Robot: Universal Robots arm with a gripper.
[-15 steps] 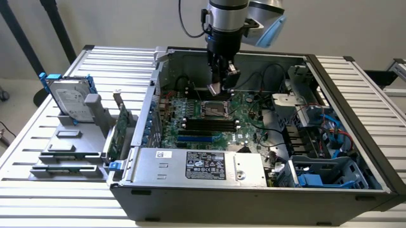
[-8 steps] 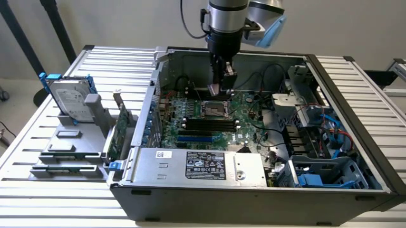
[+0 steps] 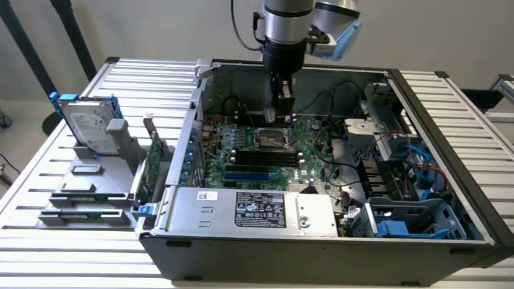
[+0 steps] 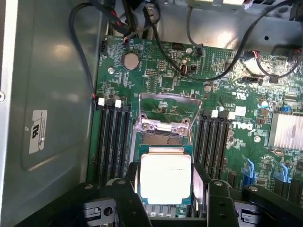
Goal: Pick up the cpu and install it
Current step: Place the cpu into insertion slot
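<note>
Closest to the wrist camera, the gripper (image 4: pixel 165 208) has its dark fingers (image 4: pixel 127 198) clamped on either side of the cpu (image 4: pixel 165 178), pale metal top facing up. Just beyond it, at twelve o'clock from the chip, the socket (image 4: pixel 161 138) sits with its metal frame (image 4: pixel 166 111) hinged up. Memory slots (image 4: pixel 113 142) flank it at nine and three o'clock. In the exterior view, the arm (image 3: pixel 285 36) hangs inside the open computer case (image 3: pixel 321 241), above the motherboard (image 3: pixel 265 150). A hard drive (image 3: pixel 90 126) stands well apart, outside the case.
</note>
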